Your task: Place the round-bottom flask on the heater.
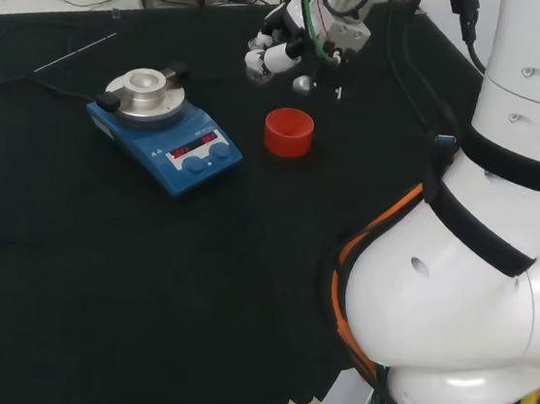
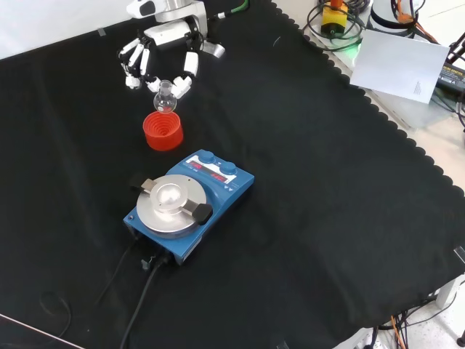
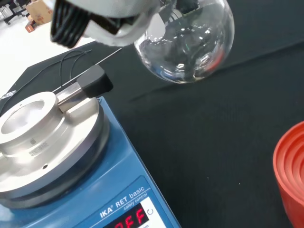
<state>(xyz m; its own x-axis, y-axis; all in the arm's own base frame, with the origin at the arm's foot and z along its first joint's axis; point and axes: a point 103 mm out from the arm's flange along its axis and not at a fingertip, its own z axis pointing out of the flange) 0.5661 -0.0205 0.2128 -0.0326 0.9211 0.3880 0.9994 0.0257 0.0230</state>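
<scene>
Front view: the hand hangs near the top of the black cloth, fingers curled down around the neck of a small clear round-bottom flask. The flask is off the bench, its round belly just above the red ribbed stand; whether glass and stand touch cannot be told from here. Head view: the hand sits at the far side of the cloth, left of the arm's big white links, with the flask showing as faint clear glass under the fingers at its left, above and to the left of the red stand. Wrist view: the flask is close and large, clear, nothing seen inside it, held under a blurred white part of the hand, with dark cloth behind it. The red stand's rim is at that picture's edge, apart from the glass. The heater, a blue box with a round silver top plate, stands in the front view below the stand, nearer the camera, a dark cable running off its near side. In the head view the heater lies left of the stand, well apart from the hand. Its top plate is bare in the wrist view, a black-tipped clamp lying across its edge.
</scene>
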